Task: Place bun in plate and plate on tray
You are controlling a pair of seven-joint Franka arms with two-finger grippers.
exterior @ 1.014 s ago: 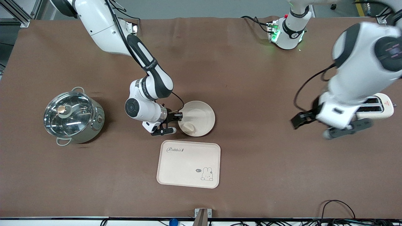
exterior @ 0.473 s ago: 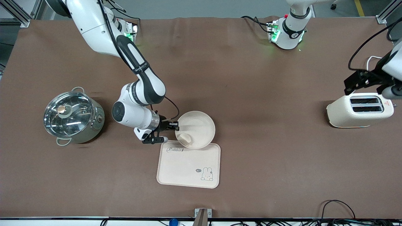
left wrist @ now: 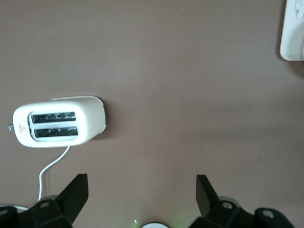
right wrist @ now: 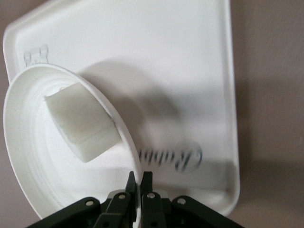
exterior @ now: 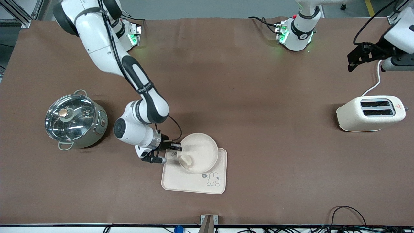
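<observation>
My right gripper (exterior: 176, 149) is shut on the rim of the round cream plate (exterior: 202, 150) and holds it, tilted, over the cream tray (exterior: 194, 181) with "Rabbit" lettering. The pale bun (exterior: 186, 160) lies in the plate near its lower rim. In the right wrist view the gripper (right wrist: 139, 179) pinches the plate's rim (right wrist: 28, 156), the bun (right wrist: 80, 126) rests inside, and the tray (right wrist: 190, 61) lies beneath. My left gripper (exterior: 364, 58) is open and empty, raised above the table at the left arm's end; it also shows in the left wrist view (left wrist: 141, 192).
A steel pot with a glass lid (exterior: 75, 119) stands at the right arm's end. A cream toaster (exterior: 370, 113) with a white cord stands at the left arm's end, also in the left wrist view (left wrist: 59, 126). The tray sits near the front edge.
My right gripper has carried the plate with the bun from the table beside the tray to over the tray. My left arm has lifted away from the toaster toward its base.
</observation>
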